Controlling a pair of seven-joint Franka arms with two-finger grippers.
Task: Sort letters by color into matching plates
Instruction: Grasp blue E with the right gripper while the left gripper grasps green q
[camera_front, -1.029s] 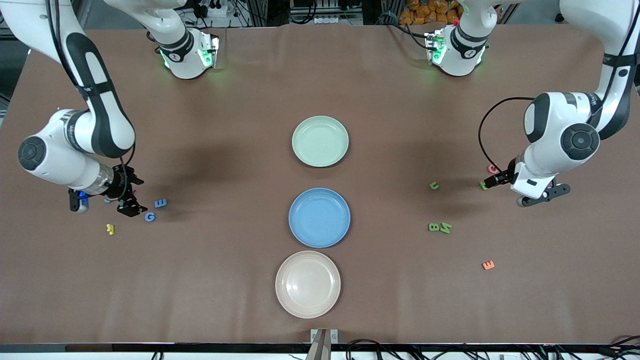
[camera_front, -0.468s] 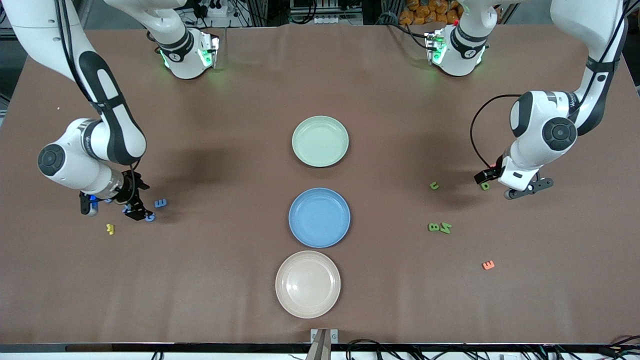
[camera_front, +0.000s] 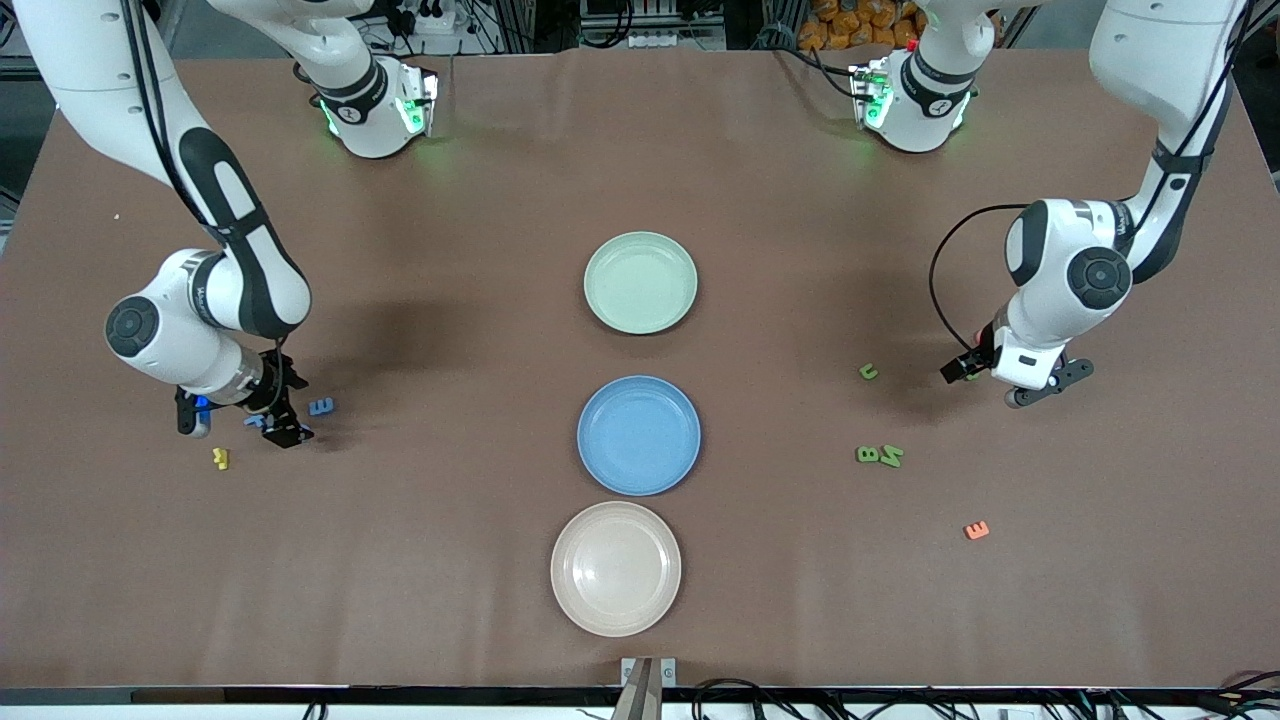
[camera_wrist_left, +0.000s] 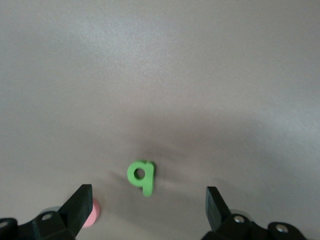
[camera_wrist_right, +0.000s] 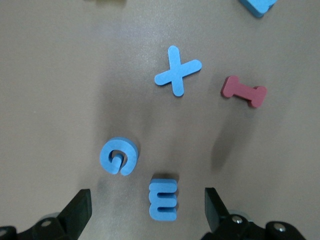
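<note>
I note both arms have descended: right gripper (camera_wrist_right: 145, 212), jaws apart, over blue G (camera_wrist_right: 118, 156) and E (camera_wrist_right: 163, 200); left gripper (camera_wrist_left: 149, 207), jaws apart, over green letter (camera_wrist_left: 141, 175). Blue plate (camera_front: 600, 475), green plate (camera_front: 612, 312) are empty; pickups look imminent.

Three plates (camera_front: 640, 283) line the counter's (camera_front: 450, 560) middle, one letter cluster (camera_front: 320, 407) toward the right arm's end, another (camera_front: 880, 455) toward the left arm's.
</note>
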